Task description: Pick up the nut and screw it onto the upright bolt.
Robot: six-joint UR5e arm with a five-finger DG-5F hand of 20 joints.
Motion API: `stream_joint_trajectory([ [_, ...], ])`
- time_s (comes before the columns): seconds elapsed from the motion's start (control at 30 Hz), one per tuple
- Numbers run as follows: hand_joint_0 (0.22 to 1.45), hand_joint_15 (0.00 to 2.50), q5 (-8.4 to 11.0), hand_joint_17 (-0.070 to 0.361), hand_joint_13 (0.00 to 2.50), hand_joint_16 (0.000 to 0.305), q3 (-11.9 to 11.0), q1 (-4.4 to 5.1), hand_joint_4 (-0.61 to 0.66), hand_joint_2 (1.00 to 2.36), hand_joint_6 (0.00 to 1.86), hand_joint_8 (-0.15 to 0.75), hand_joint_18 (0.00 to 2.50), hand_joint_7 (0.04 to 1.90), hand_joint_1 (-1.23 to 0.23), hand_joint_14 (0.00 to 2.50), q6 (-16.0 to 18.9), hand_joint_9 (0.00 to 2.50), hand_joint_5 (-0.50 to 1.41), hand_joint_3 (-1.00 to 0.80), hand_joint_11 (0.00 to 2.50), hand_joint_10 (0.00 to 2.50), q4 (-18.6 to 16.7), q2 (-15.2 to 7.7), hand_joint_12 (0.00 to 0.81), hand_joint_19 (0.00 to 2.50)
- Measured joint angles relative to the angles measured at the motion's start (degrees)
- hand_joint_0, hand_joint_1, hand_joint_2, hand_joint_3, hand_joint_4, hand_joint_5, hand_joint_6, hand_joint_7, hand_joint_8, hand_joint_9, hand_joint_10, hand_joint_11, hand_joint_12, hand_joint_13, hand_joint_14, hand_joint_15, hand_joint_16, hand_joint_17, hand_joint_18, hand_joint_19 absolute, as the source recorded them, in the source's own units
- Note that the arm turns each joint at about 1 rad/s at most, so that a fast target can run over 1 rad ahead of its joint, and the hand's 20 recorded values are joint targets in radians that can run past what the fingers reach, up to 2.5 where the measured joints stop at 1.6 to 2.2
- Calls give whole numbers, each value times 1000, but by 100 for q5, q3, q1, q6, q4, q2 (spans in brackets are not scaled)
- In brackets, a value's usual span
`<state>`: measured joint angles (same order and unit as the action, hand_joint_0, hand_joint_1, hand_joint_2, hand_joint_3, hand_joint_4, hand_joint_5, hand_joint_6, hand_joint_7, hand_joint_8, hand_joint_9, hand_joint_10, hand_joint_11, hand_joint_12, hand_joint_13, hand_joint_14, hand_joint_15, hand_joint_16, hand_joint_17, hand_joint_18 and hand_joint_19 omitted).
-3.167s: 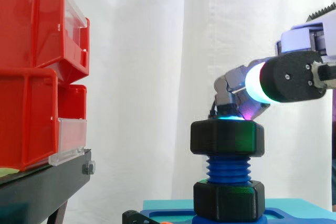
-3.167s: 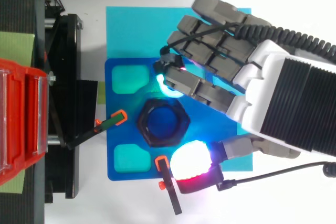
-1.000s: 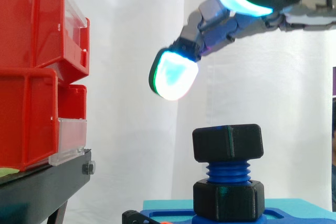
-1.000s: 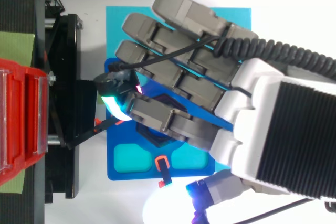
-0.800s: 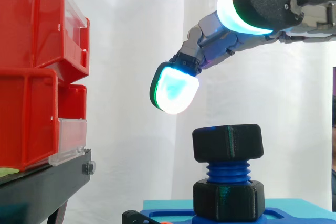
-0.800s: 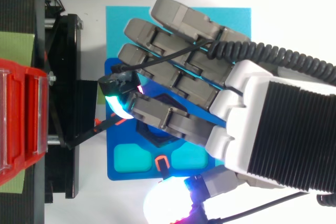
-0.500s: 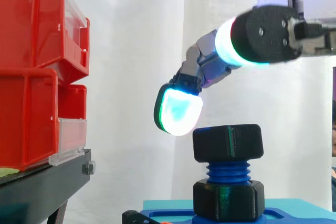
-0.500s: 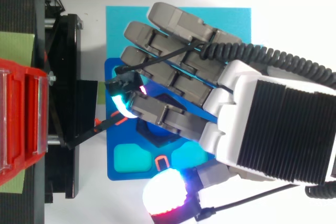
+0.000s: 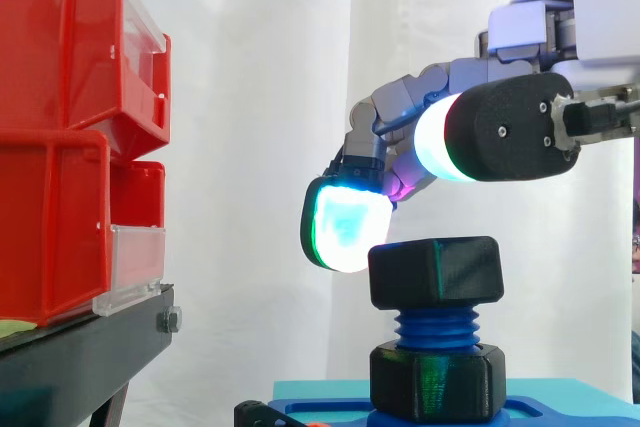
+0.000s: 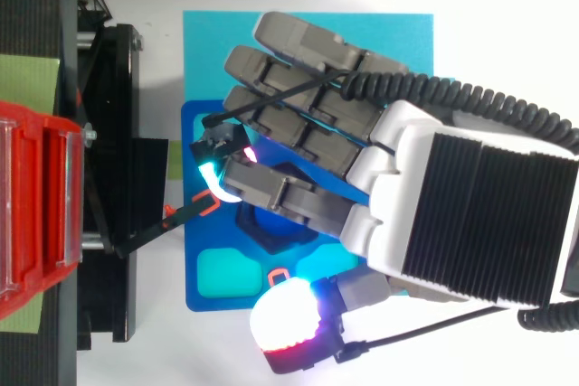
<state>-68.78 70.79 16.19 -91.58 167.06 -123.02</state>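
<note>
The black nut [image 9: 435,272] sits on top of the upright blue bolt [image 9: 435,328], above a second black nut [image 9: 437,379] at the bolt's foot. My hand [image 9: 520,127] reaches in from the right and hovers over the top nut with its fingers relaxed and spread. One glowing cyan fingertip [image 9: 345,228] hangs at the nut's upper left edge, and the thumb pad [image 9: 438,139] stays above it. From above, my hand [image 10: 425,214] covers part of the nut [image 10: 271,240]. It holds nothing.
Stacked red bins [image 9: 70,137] stand on a black stand [image 9: 80,357] to the left. The bolt rises from a blue base plate [image 10: 192,296] on a cyan mat [image 10: 217,51]. Orange-tipped clamps [image 10: 190,212] sit by the plate.
About three seconds ago the fingers rested on the nut's top. One second ago the hand was raised well above it, and it has since come down close to the nut.
</note>
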Motion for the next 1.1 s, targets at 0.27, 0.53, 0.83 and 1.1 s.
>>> stream_joint_trajectory([
  [0.27, 535, 0, -6, 91, 459, 41, 1, -66, 231, 1000, 502, 272, 165, 1377, -87, 0, 0, 737, -9, -500, 0, 0, 174, 5, 323, 0],
  [0.53, 536, 0, -13, 89, 540, 39, -1, -168, 200, 1000, 558, 276, 270, 1318, -83, 0, -8, 853, 13, -500, 0, 0, 364, 9, 301, 27],
  [0.83, 541, 0, -21, 59, 698, 26, -3, -238, 159, 1000, 606, 193, 455, 1249, -80, 0, -8, 1038, 43, -500, 0, 0, 470, 14, 205, 38],
  [1.1, 533, 0, -147, 76, 558, 34, -58, -288, 264, 1000, 504, 236, 314, 1061, -21, 0, -15, 837, -45, -500, 0, 0, 496, 16, 267, 24],
])
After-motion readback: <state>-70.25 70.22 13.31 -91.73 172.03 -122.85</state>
